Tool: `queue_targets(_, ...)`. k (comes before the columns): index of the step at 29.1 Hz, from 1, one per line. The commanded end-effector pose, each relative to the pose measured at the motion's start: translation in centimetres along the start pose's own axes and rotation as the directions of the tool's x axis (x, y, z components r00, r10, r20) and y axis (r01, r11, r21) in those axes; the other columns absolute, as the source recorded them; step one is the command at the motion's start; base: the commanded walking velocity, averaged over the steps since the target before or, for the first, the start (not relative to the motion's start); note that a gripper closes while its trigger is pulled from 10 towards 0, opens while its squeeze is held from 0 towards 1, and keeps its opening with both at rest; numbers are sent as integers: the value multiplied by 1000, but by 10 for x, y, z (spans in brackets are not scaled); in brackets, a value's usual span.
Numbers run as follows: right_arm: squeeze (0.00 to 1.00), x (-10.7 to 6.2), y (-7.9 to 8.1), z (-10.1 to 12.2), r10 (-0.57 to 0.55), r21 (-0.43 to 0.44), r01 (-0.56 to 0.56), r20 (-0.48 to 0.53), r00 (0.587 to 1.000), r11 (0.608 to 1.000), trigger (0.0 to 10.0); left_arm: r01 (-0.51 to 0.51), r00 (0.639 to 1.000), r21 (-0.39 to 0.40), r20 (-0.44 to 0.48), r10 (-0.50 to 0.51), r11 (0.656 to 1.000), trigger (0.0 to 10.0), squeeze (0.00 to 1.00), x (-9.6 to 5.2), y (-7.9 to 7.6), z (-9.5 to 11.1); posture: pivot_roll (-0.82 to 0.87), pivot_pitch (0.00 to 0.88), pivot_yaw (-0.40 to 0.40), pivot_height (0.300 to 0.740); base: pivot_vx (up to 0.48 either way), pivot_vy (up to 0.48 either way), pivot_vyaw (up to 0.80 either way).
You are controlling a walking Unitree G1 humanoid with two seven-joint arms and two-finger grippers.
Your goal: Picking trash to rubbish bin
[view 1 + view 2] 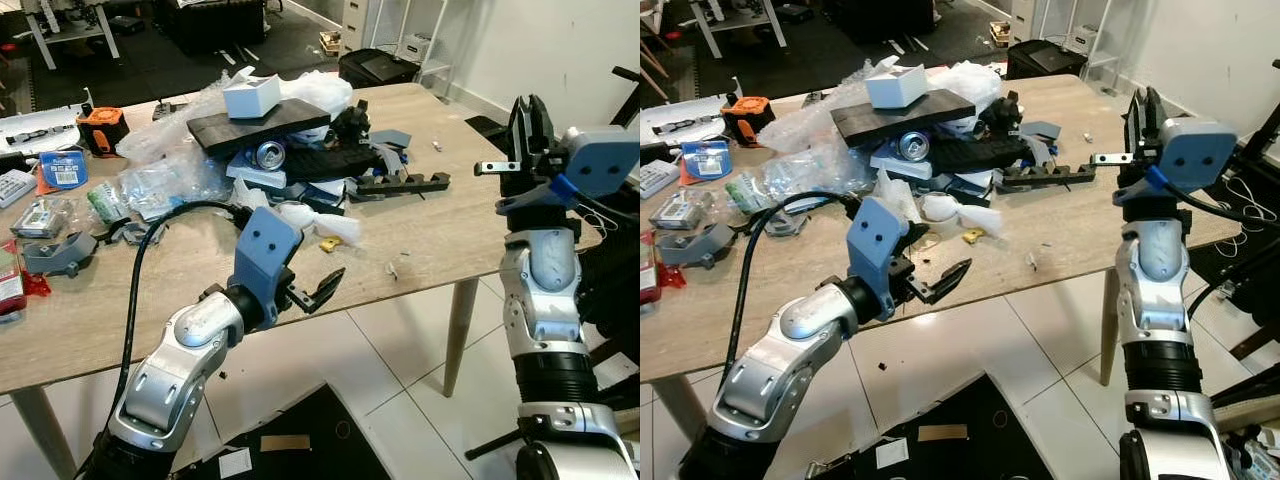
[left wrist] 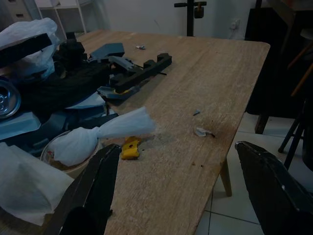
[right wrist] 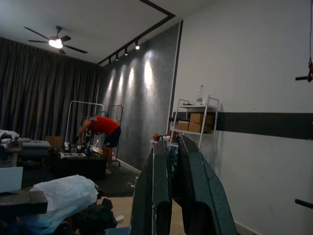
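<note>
Left gripper [image 1: 318, 290] of mine hangs at the near edge of the long pale wooden table [image 1: 440, 150], its black fingers spread wide and empty. My right gripper [image 1: 527, 125] is raised beside the table's right end, fingers pressed together on nothing. I judge I am at the reach step. Trash lies ahead: a knotted white tissue bundle [image 2: 105, 132], then a crumpled yellow scrap [image 2: 129, 148]. Next I must extend forward and close on one piece.

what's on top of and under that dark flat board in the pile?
On the dark flat board sits a small white box. Beneath it, a silver drink can lies end-on among blue-grey plastic parts; the board covers whatever lies deeper.
</note>
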State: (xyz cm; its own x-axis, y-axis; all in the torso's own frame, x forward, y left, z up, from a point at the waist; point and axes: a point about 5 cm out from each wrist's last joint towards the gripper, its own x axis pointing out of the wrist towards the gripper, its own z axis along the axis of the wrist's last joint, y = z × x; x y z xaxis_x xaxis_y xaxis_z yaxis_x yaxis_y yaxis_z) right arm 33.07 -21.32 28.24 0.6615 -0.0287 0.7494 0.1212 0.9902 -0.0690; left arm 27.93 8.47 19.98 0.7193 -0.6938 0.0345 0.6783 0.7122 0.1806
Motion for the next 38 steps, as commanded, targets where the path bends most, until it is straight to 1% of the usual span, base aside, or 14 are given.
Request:
queue_targets(1,0,0,1,-4,26,-11,-26,-15,1000,1000,4078,-3,1000,4,-19,4,1000,10000,0,-2,1,-5,192,96,-5,740,0,0,0)
queue_targets(2,0,0,1,-4,26,-11,-26,-15,1000,1000,4078,-3,1000,4,-19,4,1000,10000,0,-2,1,-5,192,96,-5,740,0,0,0)
queue_targets(3,0,-1,3,-14,52,0,-52,-90,995,999,9608,-4,1000,7,-22,4,1000,10000,0,-2,1,-6,192,96,-5,740,0,0,0)
queue_targets(5,0,-7,16,-47,160,80,-141,-317,935,987,10000,-11,999,22,-43,12,1000,10000,0,-2,2,-8,193,97,-1,740,0,0,0)
queue_targets(8,0,-20,36,-74,305,196,-237,-499,811,952,10000,-25,997,48,-66,28,999,10000,0,-1,4,-11,193,97,-1,740,0,0,0)
queue_targets(14,0,-31,63,-84,463,306,-350,-514,722,885,10000,-40,996,57,-74,44,998,10000,0,-4,7,-11,214,102,-17,740,0,0,0)
queue_targets(15,569,-33,71,-85,508,343,-378,-504,699,860,10000,-47,996,57,-76,51,997,10000,0,-5,8,-12,214,102,-17,740,0,0,0)
queue_targets(16,1000,-34,77,-84,543,381,-393,-492,681,837,10000,-52,995,58,-77,56,997,10000,0,-6,9,-12,221,110,-26,740,0,0,0)
queue_targets(19,1000,-31,85,-81,588,403,-432,-476,655,807,10000,-61,994,58,-82,66,996,10000,0,-9,9,-12,223,119,-31,740,0,0,0)
queue_targets(24,1000,-14,74,-76,606,412,-444,-513,608,795,10000,-60,991,75,-114,68,995,10000,0,-12,8,-14,229,137,-41,740,0,0,0)
queue_targets(32,1000,9,12,-67,675,515,-439,-599,430,737,10000,-68,989,79,-125,78,995,10000,0,-13,12,-15,204,152,-44,740,0,0,0)
queue_targets(35,1000,8,8,-66,695,546,-433,-599,398,718,10000,-67,989,78,-125,76,995,10000,0,-13,13,-15,204,152,-44,740,0,0,0)
queue_targets(36,1000,4,4,-64,755,633,-412,-569,326,655,10000,-57,990,76,-124,66,995,10000,0,-11,12,-15,198,154,-42,740,0,0,0)
queue_targets(38,1000,3,3,-64,769,658,-399,-561,307,639,10000,-52,990,78,-124,61,996,10000,0,-11,12,-14,198,156,-41,740,0,0,0)
